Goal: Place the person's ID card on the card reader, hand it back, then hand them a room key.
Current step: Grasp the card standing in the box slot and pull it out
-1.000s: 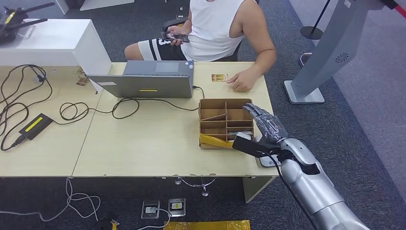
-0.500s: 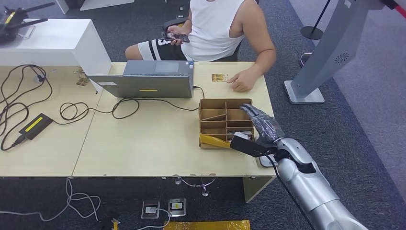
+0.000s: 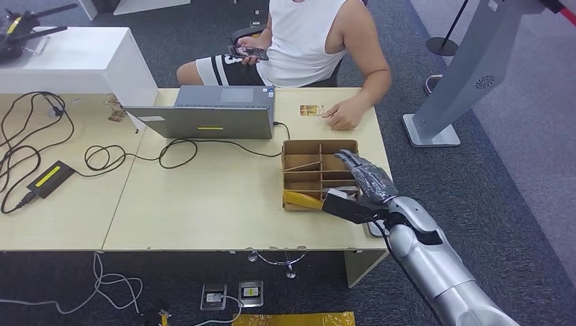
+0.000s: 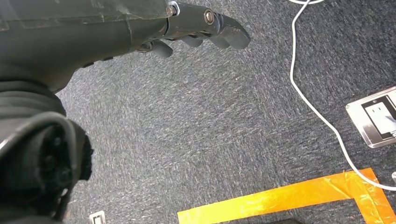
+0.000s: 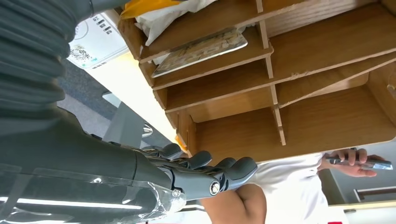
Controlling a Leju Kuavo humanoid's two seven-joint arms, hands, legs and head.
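The ID card [image 3: 312,110] lies on the far side of the table, next to the person's hand [image 3: 343,115]. My right hand [image 3: 365,185] hovers over the right side of the wooden compartment box [image 3: 302,146], fingers spread and holding nothing. In the right wrist view, a printed card [image 5: 201,46] lies flat in one compartment of the box [image 5: 327,112]. The white card reader [image 5: 91,39] sits beside the box, mostly hidden under my forearm in the head view [image 3: 372,229]. My left hand [image 4: 201,28] hangs over the carpet, fingers extended and empty.
A grey laptop [image 3: 210,115] stands left of the box, with cables [image 3: 102,156] and a power adapter [image 3: 47,178] further left. The seated person holds a phone [image 3: 248,53]. Yellow tape [image 3: 302,199] lies on the box's near wall. A grey stand [image 3: 469,68] rises at right.
My right hand has shifted slightly left and nearer, further over the box's right compartments. The person and the ID card have not moved.
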